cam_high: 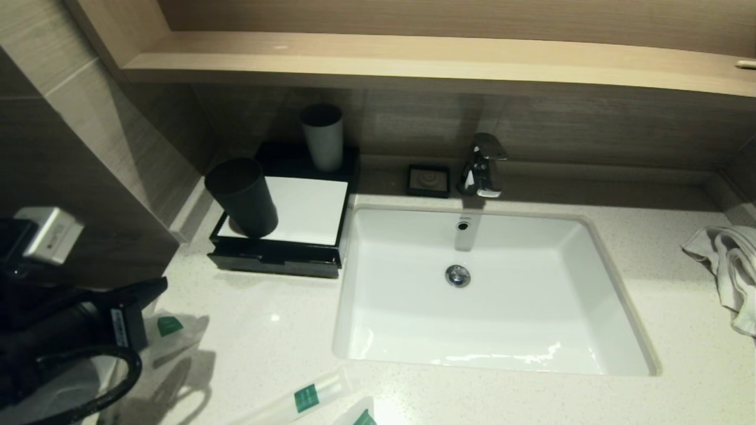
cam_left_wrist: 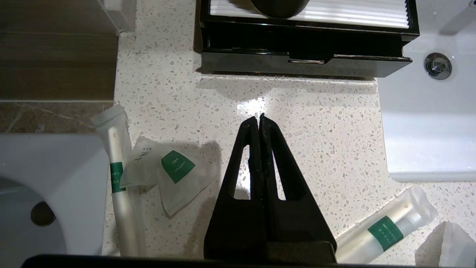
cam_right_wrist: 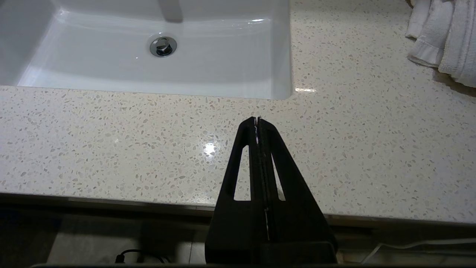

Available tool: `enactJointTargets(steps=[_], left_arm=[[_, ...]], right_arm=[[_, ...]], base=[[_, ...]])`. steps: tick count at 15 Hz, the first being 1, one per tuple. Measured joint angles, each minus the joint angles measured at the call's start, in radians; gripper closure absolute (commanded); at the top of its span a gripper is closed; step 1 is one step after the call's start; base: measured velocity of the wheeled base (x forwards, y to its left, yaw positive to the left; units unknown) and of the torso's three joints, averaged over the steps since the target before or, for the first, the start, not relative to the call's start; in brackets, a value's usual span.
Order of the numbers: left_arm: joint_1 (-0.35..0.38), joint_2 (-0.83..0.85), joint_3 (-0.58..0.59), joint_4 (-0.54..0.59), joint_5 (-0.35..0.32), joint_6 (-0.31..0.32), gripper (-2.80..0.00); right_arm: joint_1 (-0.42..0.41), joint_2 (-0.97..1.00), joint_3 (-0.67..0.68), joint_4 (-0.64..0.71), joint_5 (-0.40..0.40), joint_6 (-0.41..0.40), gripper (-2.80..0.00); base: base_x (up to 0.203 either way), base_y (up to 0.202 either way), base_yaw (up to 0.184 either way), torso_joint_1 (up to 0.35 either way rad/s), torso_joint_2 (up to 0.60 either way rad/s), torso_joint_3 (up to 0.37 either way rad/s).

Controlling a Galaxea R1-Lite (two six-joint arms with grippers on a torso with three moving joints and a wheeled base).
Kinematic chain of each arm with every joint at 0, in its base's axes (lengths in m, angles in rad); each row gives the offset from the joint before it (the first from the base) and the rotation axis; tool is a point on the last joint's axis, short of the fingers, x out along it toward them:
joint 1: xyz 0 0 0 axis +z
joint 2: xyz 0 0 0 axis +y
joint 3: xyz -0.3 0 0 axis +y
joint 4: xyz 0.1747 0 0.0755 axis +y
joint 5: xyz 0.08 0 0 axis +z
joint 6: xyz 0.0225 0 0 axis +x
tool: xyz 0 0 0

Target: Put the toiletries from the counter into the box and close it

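Nearest the robot, the left gripper (cam_left_wrist: 259, 121) hangs over the speckled counter (cam_high: 254, 330) at about 8 o'clock in the head view, its two black fingers pressed tip to tip and holding nothing. The toiletries lie around it on the counter's front strip: a long sachet with a green band (cam_left_wrist: 119, 178) and a folded sachet with a green label (cam_left_wrist: 169, 173), touching each other, to one side of the fingers, a tube sachet (cam_left_wrist: 386, 230) to the other, and one more packet (cam_left_wrist: 452, 242) only partly in view. They look light, thin and crinkly, likely slippery on the polished stone, so the sure hold seems to be across the stiffer body inside each wrapper, not the loose film ends. The right gripper (cam_right_wrist: 257, 121) is parked over bare counter before the sink's (cam_high: 378, 295) front right corner, fingers likewise pressed together and empty. Farther off, at 10 o'clock, the black box (cam_high: 277, 260) stands beside the sink with its drawer partly open and a dark cup (cam_high: 242, 198) and a grey cup (cam_high: 322, 137) on top; a towel (cam_high: 729, 265) lies at 3 o'clock
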Motion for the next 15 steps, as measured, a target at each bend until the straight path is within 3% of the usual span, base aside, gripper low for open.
enactJointTargets(steps=[6, 15], left_arm=[[-0.021, 0.144, 0.112, -0.268, -0.001, 0.029, 0.0], [-0.032, 0.373, 0.098, -0.56, -0.006, 0.022, 0.0]], right_arm=[[0.0, 0.0, 0.0, 0.0, 0.0, 0.0, 0.0], [0.0, 0.0, 0.0, 0.0, 0.0, 0.0, 0.0]], base=[[0.0, 0.0, 0.0, 0.0, 0.0, 0.0], [0.0, 0.0, 0.0, 0.0, 0.0, 0.0]])
